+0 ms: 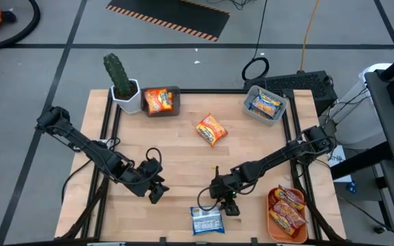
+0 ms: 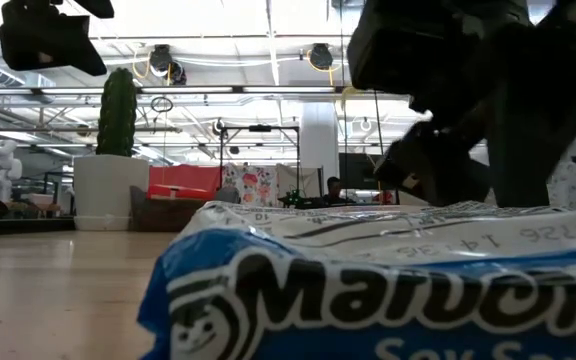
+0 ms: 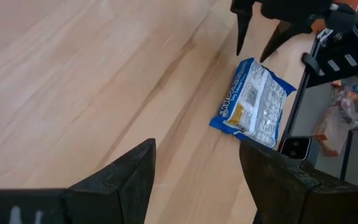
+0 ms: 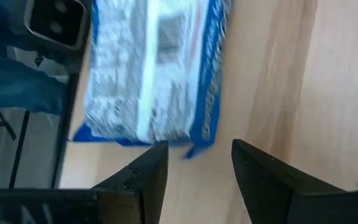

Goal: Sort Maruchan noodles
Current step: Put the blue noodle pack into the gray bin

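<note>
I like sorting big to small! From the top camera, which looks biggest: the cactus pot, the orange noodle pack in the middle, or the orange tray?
1. orange tray
2. cactus pot
3. orange noodle pack, though nearly the pot's size

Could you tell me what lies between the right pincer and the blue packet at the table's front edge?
Nothing: in the right wrist view the open right pincer faces the blue packet across bare wood, and the high view agrees.

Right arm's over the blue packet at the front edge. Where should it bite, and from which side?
From straight above, across the narrow width of the blue packet: it lies flat near the table's front edge, so no side entry. The right gripper is open just behind it.
</note>
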`<state>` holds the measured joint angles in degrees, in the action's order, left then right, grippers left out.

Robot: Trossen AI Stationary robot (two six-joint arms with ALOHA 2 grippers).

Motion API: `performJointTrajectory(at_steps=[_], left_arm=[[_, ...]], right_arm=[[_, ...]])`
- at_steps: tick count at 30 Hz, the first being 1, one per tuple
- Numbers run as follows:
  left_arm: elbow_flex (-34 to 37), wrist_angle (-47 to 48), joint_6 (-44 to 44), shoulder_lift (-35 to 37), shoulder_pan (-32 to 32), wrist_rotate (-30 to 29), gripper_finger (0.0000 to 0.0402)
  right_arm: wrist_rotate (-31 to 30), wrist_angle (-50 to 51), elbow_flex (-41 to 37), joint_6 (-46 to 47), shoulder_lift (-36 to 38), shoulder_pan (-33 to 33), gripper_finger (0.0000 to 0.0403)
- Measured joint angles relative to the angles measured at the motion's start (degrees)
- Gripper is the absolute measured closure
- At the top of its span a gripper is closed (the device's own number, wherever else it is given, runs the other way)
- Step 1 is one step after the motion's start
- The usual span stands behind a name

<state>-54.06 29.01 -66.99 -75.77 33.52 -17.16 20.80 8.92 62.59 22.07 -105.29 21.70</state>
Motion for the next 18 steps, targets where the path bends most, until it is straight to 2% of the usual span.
performJointTrajectory(at_steps=[5,12,18], left_arm=[[0.0,0.83,2.4,0.0,0.0,0.01,0.0167],[0.0,2.41,0.21,0.0,-0.02,0.03,0.0167],[0.0,2.46,0.52,0.0,-0.02,0.03,0.0167]], right_arm=[[-2.67,-1.29,-1.93,1.37,0.0,0.45,0.0234],[-5.79,-5.69,-3.95,2.73,0.0,0.62,0.0235],[-5.79,-7.3,-4.71,2.73,0.0,0.66,0.0269]])
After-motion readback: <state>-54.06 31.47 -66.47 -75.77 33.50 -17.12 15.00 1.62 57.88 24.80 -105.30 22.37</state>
